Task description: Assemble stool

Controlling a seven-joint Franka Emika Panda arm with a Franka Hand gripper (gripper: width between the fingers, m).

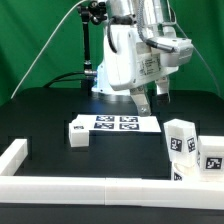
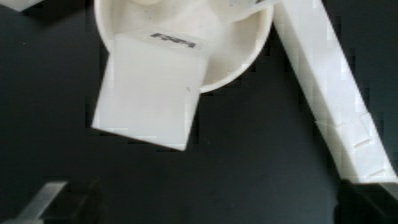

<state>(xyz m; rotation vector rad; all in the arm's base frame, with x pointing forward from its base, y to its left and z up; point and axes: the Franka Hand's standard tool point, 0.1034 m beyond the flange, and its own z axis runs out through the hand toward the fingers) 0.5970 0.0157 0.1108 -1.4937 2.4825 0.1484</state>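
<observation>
A short white stool leg (image 1: pixel 78 131) with a marker tag lies on the black table at the exterior view's left end of the marker board (image 1: pixel 115 123). Two more chunky white tagged stool parts (image 1: pixel 180 140) (image 1: pixel 208 156) stand at the exterior view's right, by the front rail. The curved edge of the round seat shows under them. My gripper (image 1: pixel 143 103) hangs above the table just in front of the marker board's right end, apart from every part. In the wrist view my gripper (image 2: pixel 214 216) is open and empty, with only dark fingertips (image 2: pixel 43 205) at the picture's edge and bare black table between them.
A long white border rail (image 1: pixel 90 186) runs along the front and up the exterior view's left side (image 1: pixel 20 155). In the wrist view a stool part (image 2: pixel 151 95) appears as a blank white rectangle below the rounded white seat (image 2: pixel 187 30), with a long white rail (image 2: pixel 329 90) beside it.
</observation>
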